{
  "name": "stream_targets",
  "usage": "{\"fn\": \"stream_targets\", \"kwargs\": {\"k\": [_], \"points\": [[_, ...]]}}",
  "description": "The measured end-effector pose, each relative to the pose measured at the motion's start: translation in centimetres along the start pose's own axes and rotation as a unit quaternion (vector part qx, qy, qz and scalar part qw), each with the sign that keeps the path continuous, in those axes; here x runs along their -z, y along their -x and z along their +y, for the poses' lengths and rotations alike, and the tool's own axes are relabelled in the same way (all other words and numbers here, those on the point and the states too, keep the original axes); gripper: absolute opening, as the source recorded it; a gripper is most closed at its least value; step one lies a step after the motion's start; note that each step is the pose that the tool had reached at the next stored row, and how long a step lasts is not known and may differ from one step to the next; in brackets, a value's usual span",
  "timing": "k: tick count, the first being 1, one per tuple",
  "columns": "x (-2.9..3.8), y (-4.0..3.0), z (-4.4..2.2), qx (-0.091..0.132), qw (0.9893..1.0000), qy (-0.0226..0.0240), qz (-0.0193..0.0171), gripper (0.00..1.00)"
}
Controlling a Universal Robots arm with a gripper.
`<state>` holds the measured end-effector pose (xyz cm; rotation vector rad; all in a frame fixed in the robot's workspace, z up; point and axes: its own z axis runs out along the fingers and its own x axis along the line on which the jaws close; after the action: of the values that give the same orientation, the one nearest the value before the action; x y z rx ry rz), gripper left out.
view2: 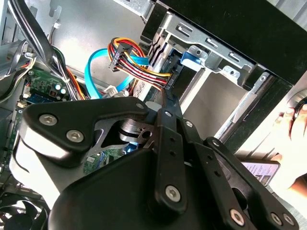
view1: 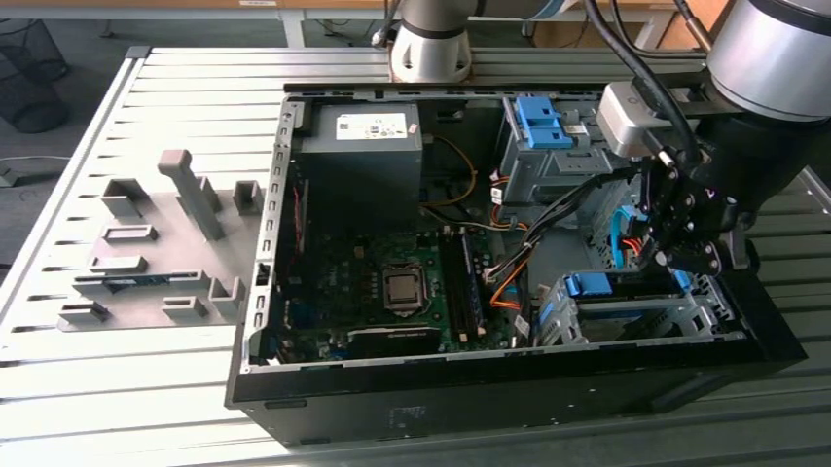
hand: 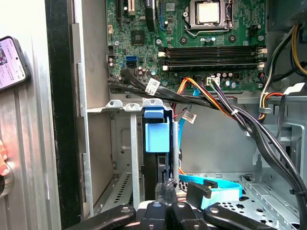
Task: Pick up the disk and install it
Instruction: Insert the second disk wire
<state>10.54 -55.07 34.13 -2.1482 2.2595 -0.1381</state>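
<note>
Inside case (view1: 520, 379): disk (hand: 157, 139) slotted lengthwise in drive cage (hand: 122, 143).

Your arm (view1: 779, 58) is reaching down from the upper right of the exterior view, wrist pointing downward. Your end effector (view1: 686, 255) is hanging at the right of that frame, its black fingers (hand: 165, 203) pressing close together in the first wrist view.

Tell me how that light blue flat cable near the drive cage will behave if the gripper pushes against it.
The light blue flat cable probably bends rather than resists: it already curves in a loose loop in the second wrist view. It looks thin and light, so it would likely shift aside, then spring back. Its black connector end may snag on the gripper, which sits close by.
</note>
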Motion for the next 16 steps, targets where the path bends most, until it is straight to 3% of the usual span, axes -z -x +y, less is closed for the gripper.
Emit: {"fn": "stream_targets", "kwargs": {"k": [11, 16], "points": [[0.1, -0.12, 0.77, 0.0, 1.0, 0.0, 0.0001, 0.11], [1.64, -0.18, 0.69, 0.0, 1.0, 0.0, 0.0001, 0.11]]}}
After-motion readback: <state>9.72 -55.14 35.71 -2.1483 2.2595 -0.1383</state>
